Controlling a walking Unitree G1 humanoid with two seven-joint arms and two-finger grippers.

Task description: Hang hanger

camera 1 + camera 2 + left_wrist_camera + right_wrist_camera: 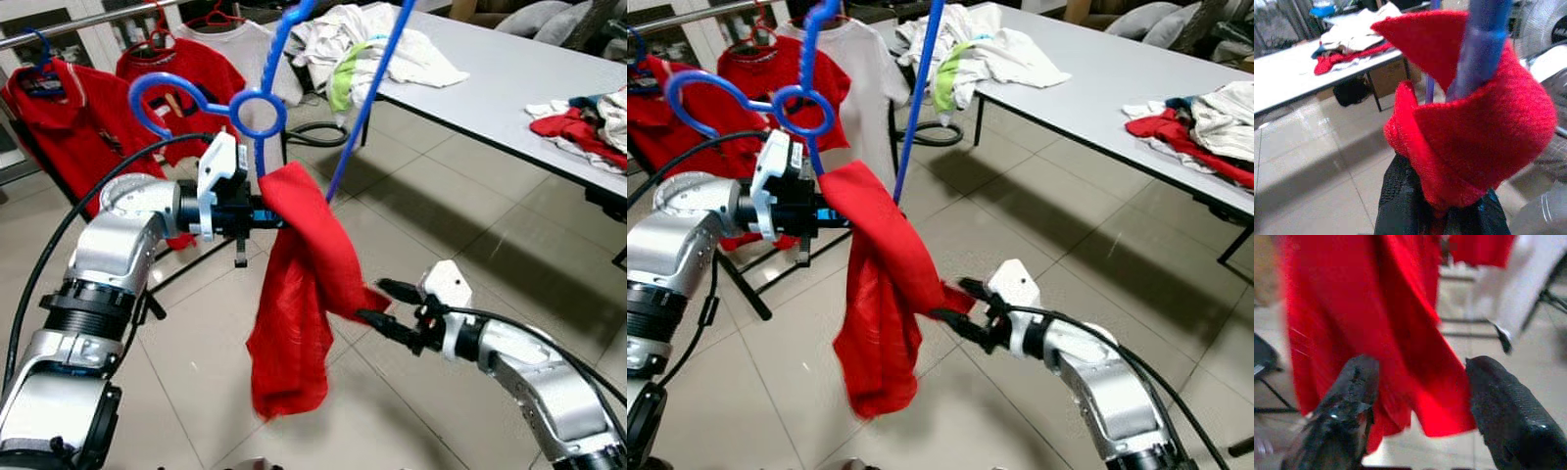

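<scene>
Blue hanger (pixel 257 113) (red cloth (pixel 294 294) draped) is clamped in left end effector (pixel 257 211); right end effector (pixel 377 304) gapes beside the cloth.

Right gripper (pixel 1420 396): two black textured fingers (pixel 1508 416) spread apart, a corner of hanging red cloth (pixel 1376 323) dropping into the gap between them, not pinched. Cloth blurred, folds running down toward the tiled floor (pixel 1459 450). Behind it, out of focus: more red fabric (pixel 1479 247), a pale garment (pixel 1513 279), dark frame legs (pixel 1547 298).
</scene>
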